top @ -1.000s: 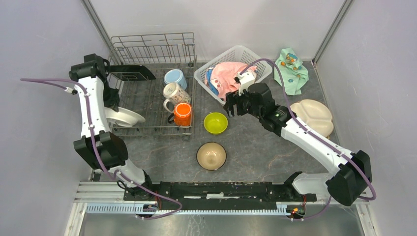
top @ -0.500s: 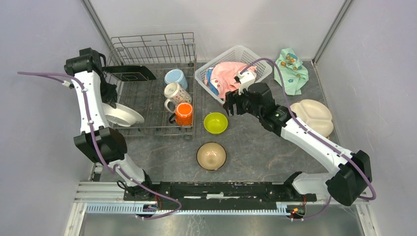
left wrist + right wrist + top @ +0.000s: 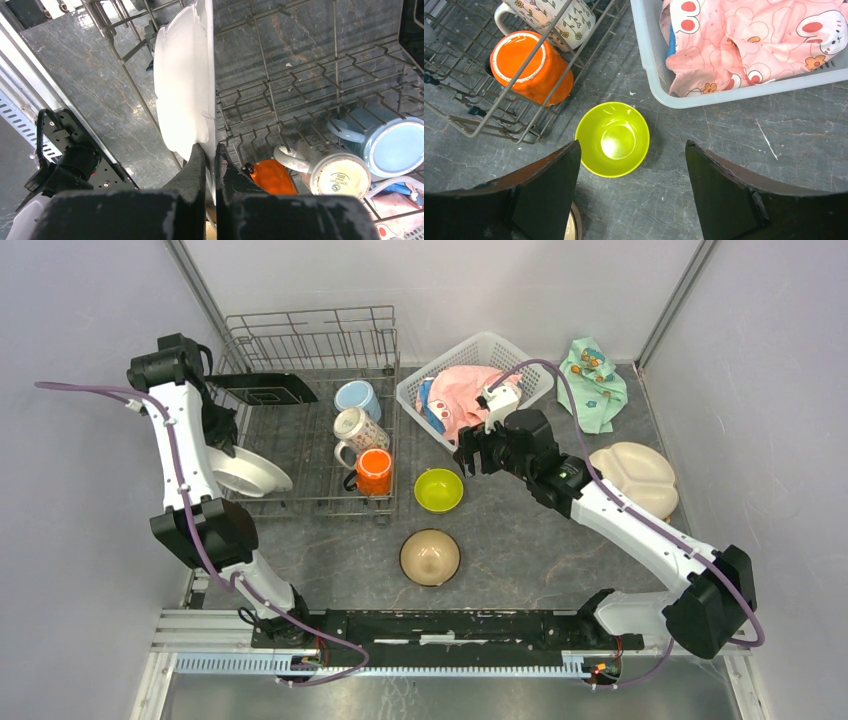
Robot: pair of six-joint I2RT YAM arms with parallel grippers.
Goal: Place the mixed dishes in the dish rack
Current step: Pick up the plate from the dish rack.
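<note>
My left gripper (image 3: 210, 150) is shut on the rim of a white plate (image 3: 182, 85), held on edge over the left side of the grey wire dish rack (image 3: 300, 455); the plate shows in the top view (image 3: 248, 475). A dark square plate (image 3: 262, 389), a light-blue mug (image 3: 356, 399), a white patterned mug (image 3: 355, 430) and an orange mug (image 3: 372, 472) sit in the rack. My right gripper (image 3: 631, 165) is open above the lime-green bowl (image 3: 612, 138). The tan bowl (image 3: 430, 557) and the cream divided plate (image 3: 637, 475) lie on the table.
A white plastic lattice basket (image 3: 470, 355) holding a pink cloth (image 3: 462, 400) stands at the back. A mint-green patterned cloth (image 3: 592, 380) lies at the back right. Walls close in on both sides.
My left arm has drawn back toward the left with the white plate, which shifted slightly left in the rack. The right arm has hardly moved.
</note>
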